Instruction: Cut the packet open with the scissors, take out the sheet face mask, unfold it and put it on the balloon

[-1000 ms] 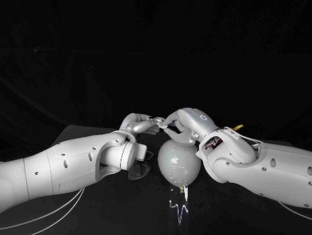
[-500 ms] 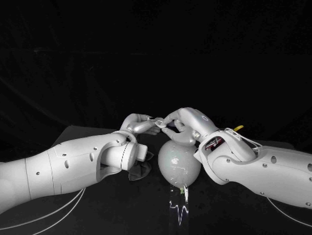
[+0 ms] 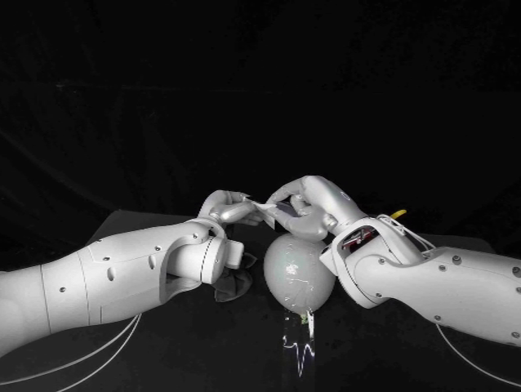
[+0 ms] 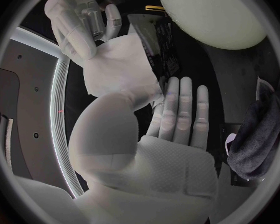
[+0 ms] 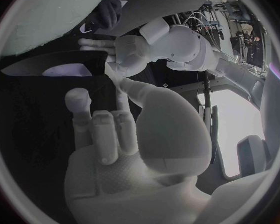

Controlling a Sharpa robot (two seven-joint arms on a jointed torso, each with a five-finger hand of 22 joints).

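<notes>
Left side first: a dark cloth lies bunched on the tabletop under the left wrist. We judge it is parked there, clear of the work.

The left hand is raised above the tabletop. Its thumb and one finger are clamped on one edge of the mask, and the other fingers are straight and side by side.

The mask is a white folded sheet hanging in the air between the two hands, out of the packet and not yet on the balloon. We read the two-point hold as set up for pulling the folds apart, so this is the unfold step.

A dark packet shows behind the mask in the left wrist view. It is held, not lying flat.

The balloon is pale and rests on the tabletop just below and between the hands, close enough for the sheet to be lowered onto it.

The right hand has its fingers pinched on the opposite edge of the mask.

A small dark-red label sits on the right wrist, and its writing is too small to read. We see no legible print on the packet.

A yellow tip pokes up behind the right arm. We cannot tell what it is.
</notes>
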